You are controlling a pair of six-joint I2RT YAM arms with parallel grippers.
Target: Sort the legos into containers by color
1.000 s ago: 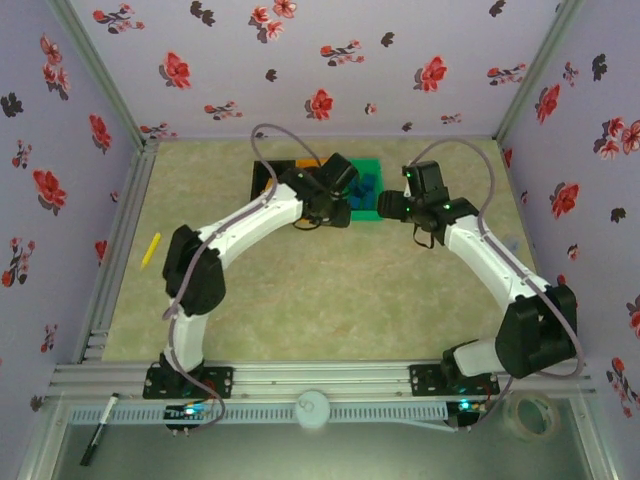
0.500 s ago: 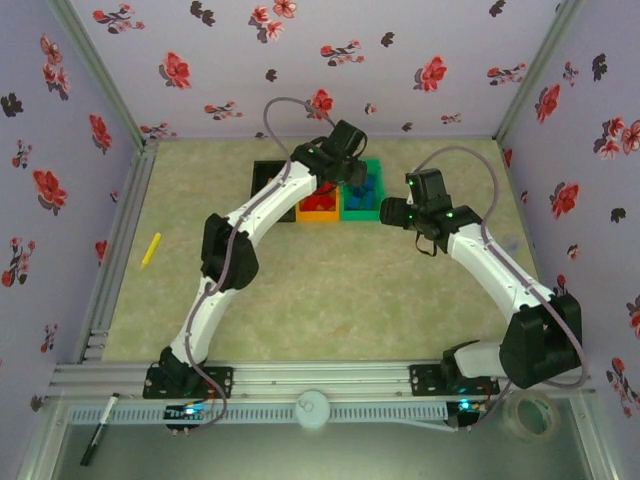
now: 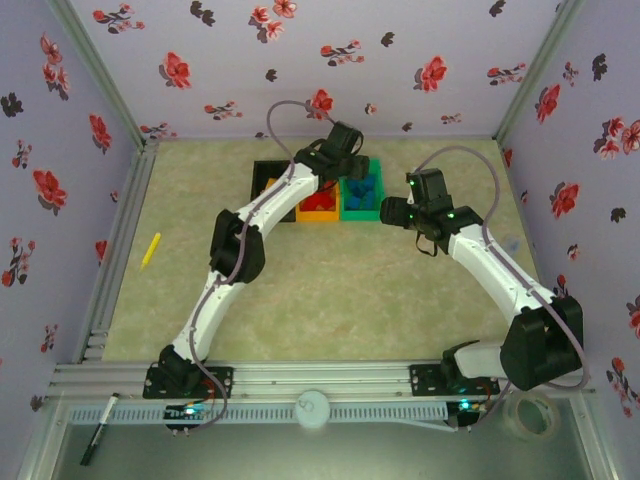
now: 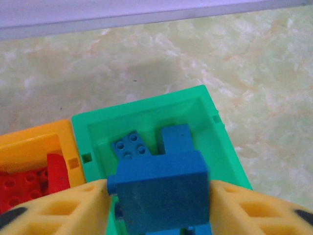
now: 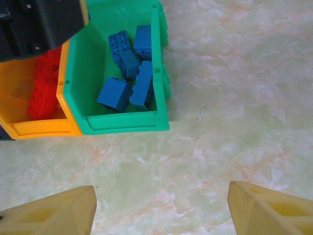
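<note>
My left gripper (image 4: 159,198) is clamped on a blue lego (image 4: 164,181), holding it over the green container (image 4: 146,105), where other blue legos (image 4: 129,145) lie inside. The orange container (image 4: 34,139) sits right against the green one and holds red legos (image 4: 19,183). My right gripper (image 5: 161,210) hangs with its fingers spread wide and nothing between them, above the bare surface (image 5: 234,98) just on my side of the green container. From overhead, the black container (image 3: 262,182) stands at the left end of the row.
</note>
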